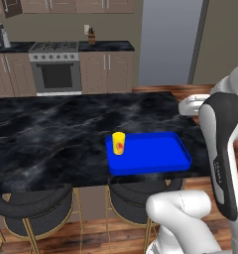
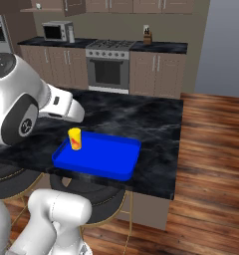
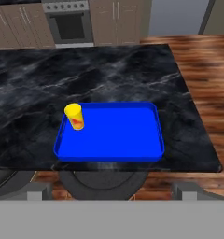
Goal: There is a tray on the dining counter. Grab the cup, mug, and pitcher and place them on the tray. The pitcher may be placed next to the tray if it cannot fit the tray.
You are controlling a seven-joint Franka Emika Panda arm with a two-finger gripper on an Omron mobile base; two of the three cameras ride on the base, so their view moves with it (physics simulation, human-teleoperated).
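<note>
Tall yellow handleless cup point(image 3: 74, 116) with a red-orange mark stands upright inside the flat bright blue rectangular tray point(image 3: 132, 154), in the tray's far left corner as seen from the robot. The tray lies on the long dining counter point(image 3: 109, 70) with its black white-veined marble top, near the counter's front edge and toward its right end. Round black gold-legged stools point(image 1: 31, 208) sit under that edge, just below the tray.

Gripper: in the hand view its fingertips rise at the bottom edge, spread as wide as they go, nothing between them; it sits back from the tray on the stool side, looking down over it.

Step in hand, as judged: cup placement done; mug and pitcher outstanding. Next move likely calls for leaving the tray and locating the mug, probably with a base drive.

Count: one cup, one tray, two stools near the tray, one oven point(image 1: 55, 74) well behind the tray.
</note>
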